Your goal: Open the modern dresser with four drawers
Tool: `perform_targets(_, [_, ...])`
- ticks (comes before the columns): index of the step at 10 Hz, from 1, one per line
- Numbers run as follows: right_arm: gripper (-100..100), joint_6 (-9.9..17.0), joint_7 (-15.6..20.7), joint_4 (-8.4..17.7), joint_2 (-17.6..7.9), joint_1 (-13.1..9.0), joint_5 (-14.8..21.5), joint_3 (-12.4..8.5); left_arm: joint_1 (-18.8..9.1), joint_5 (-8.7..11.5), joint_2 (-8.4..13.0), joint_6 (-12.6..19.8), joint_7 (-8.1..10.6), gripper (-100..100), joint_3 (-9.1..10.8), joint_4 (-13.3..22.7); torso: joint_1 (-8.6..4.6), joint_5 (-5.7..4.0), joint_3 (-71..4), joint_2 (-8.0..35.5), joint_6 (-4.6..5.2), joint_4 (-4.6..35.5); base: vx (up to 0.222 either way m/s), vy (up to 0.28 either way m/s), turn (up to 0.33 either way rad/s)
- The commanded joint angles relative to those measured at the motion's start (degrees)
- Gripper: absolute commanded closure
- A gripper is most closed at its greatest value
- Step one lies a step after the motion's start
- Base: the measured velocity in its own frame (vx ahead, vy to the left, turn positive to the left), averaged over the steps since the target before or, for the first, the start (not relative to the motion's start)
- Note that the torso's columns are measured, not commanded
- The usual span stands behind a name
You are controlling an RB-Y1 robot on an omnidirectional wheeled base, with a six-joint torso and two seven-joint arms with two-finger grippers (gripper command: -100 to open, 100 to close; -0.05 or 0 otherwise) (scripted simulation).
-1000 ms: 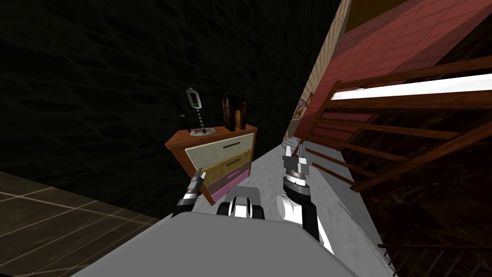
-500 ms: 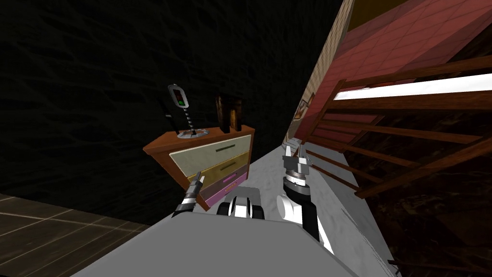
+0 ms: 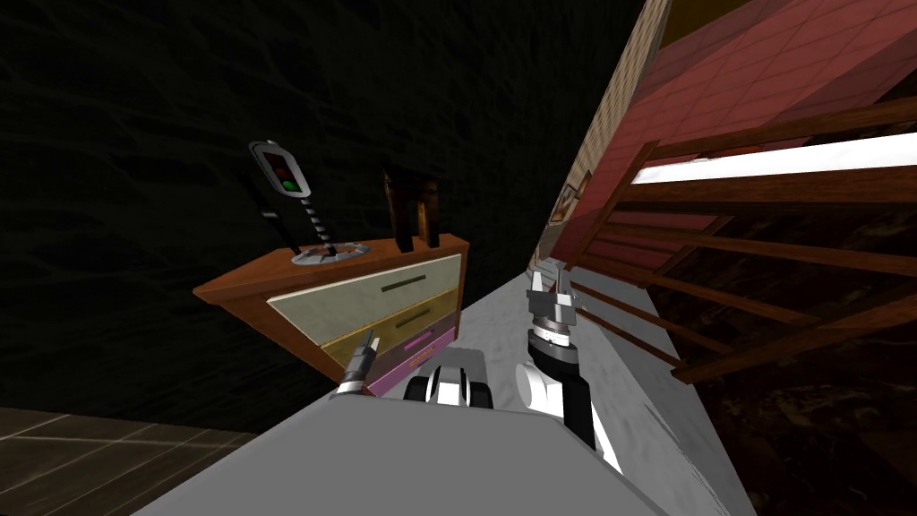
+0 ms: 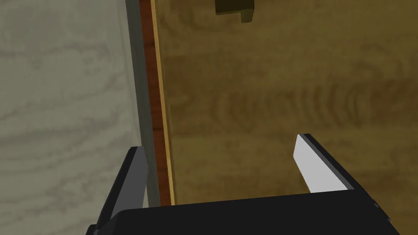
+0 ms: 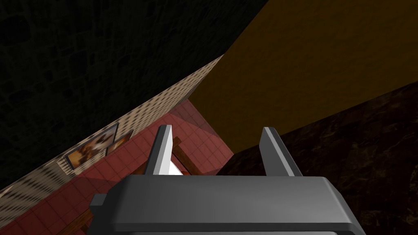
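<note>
Both left gripper (image 4: 218,142) blades are spread wide, empty, right up on the mustard second drawer (image 4: 285,81) of the dresser (image 3: 358,287), by its seam. Four shut fronts in an orange-brown frame, ahead-left against a dark wall (image 3: 134,134). Pale floor strip (image 3: 510,313) runs between it and the bed rails (image 3: 788,188); right gripper (image 3: 548,285) is spread and empty too.

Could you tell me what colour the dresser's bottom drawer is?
The bottom drawer front is bright pink, clearest in the head view.

floor (image 3: 503,315): pale grey, carrying the dresser (image 3: 376,300) and a wooden bed frame (image 3: 716,260) | dresser top (image 3: 252,279): brown, holding a traffic-light lamp (image 3: 287,172) standing on its round base, with dark upright blocks (image 3: 410,210) standing beside it
</note>
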Motion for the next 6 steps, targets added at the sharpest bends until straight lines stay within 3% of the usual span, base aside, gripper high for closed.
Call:
perform_targets(1, [0, 0.0, 0.0, 0.0, 0.0, 0.0, 0.0, 0.0, -0.4, -0.2, -2.0, -1.7, -0.30, -100, 0.58, 3.5, 0.06, 0.02, 0.1, 0.1, 0.00, 0.0, 0.107, -0.098, 0.023])
perform_targets(4, [0, 0.0, 0.0, 0.0, 0.0, 0.0, 0.0, 0.0, -0.7, -0.4, -6.2, -3.1, -0.47, -100, 1.08, 6.6, 0.06, 0.02, 0.0, 0.0, -0.01, 0.0, 0.095, -0.088, 0.018])
perform_targets(5, [0, 0.0, 0.0, 0.0, 0.0, 0.0, 0.0, 0.0, -0.7, -0.4, -6.8, -3.2, -0.49, -100, 1.12, 6.8, 0.08, 0.02, 0.0, 0.0, -0.01, 0.0, 0.045, -0.038, 0.003])
perform_targets(6, [0, 0.0, 0.0, 0.0, 0.0, 0.0, 0.0, 0.0, -0.9, -0.4, -6.2, -3.2, -0.38, -100, 1.13, 6.9, 0.19, 0.05, 0.1, 0.1, 0.00, 0.0, 0.015, -0.013, 0.000])
